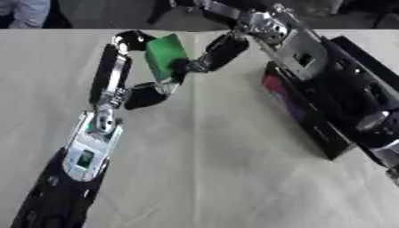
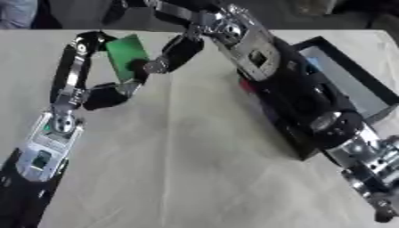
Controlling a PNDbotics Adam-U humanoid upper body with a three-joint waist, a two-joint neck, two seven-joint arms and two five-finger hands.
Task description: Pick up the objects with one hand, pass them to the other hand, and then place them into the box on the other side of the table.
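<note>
**Green block held between both hands**

Here, the green block (image 1: 164,55) is clasped above the table (image 1: 218,169) by the curled left hand (image 1: 124,71); the right hand (image 1: 210,55) is pinched on its right edge, beside the black box (image 2: 351,93).

We're looking down on an evenly and fairly brightly lit table (image 1: 234,169), its pale surface washed out and carrying only faint, soft shadows under the arms. Everything is soft and blocky: the green block (image 1: 165,55) has fuzzy edges, and the black box (image 2: 343,84) shows little detail. Bright glare sits on the silver arm joints, while the far strip beyond the table lies dim.
</note>
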